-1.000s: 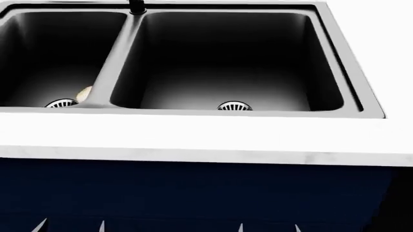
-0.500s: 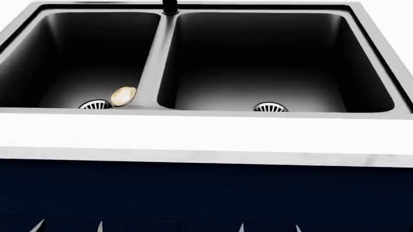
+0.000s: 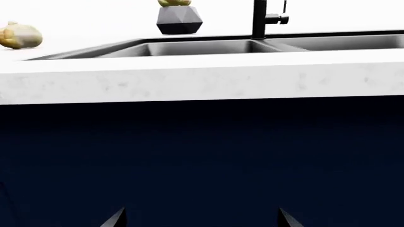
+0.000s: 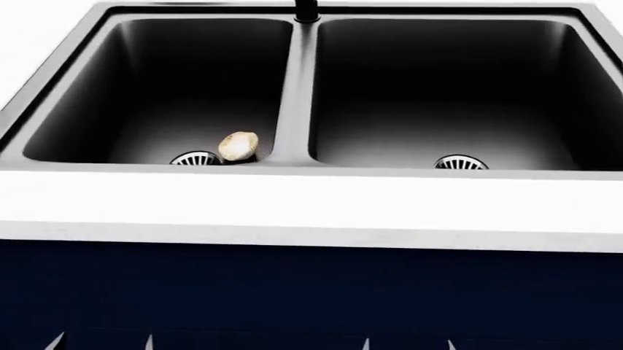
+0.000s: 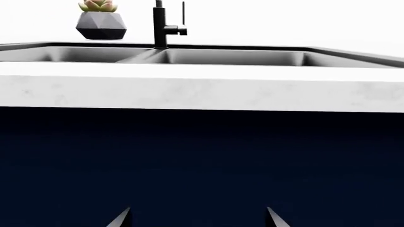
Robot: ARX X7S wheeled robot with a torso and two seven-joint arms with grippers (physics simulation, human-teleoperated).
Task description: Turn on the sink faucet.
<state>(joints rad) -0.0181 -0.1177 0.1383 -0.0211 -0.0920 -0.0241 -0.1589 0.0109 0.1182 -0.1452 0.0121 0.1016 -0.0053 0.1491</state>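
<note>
The sink faucet (image 4: 305, 11) is a black upright post behind the sink's divider ridge; only its base shows in the head view. The wrist views show it taller, with a short side stub (image 3: 259, 19) (image 5: 160, 26). The sink (image 4: 292, 87) is dark grey with two basins, each with a round slotted drain. My left gripper (image 4: 103, 343) (image 3: 200, 220) and right gripper (image 4: 407, 344) (image 5: 197, 218) are both open and hold nothing. They sit low in front of the dark blue cabinet, below the counter and well short of the faucet.
A pale yellowish lump (image 4: 238, 146) lies by the left basin's drain. A grey faceted plant pot (image 3: 179, 19) (image 5: 101, 23) stands behind the sink, left of the faucet. Another yellowish item (image 3: 19, 35) rests on the white counter (image 4: 292, 211).
In the head view the sink and faucet have slid to the right, so the view has moved left. The pale lump in the left basin has come fully into sight. Gripper tips stay put in the picture.
</note>
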